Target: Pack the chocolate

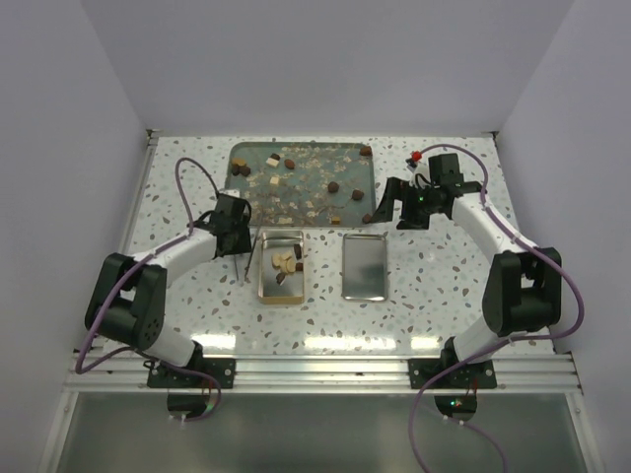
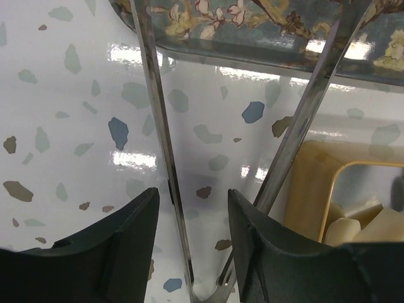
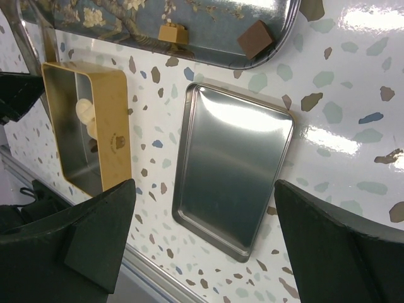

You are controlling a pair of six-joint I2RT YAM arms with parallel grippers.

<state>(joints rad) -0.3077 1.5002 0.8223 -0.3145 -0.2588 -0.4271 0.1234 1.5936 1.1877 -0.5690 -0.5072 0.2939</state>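
**Chocolate** (image 3: 255, 39): about ten small dark and cream pieces are scattered on one floral tray (image 1: 254, 150) at the far side of the table (image 1: 444, 286). The exact count cannot be read. At least four more, cream and dark, are held in one gold tin (image 1: 282, 294).

**Silver lid** (image 1: 363, 266): one, laid right of the tin and apart from it.

**Tongs** (image 2: 161, 145): one pair, blades spread, clasped by the left gripper (image 2: 191, 199) beside the tin.

**Right gripper** (image 3: 205, 189): spread wide and empty, near the tray's right end.
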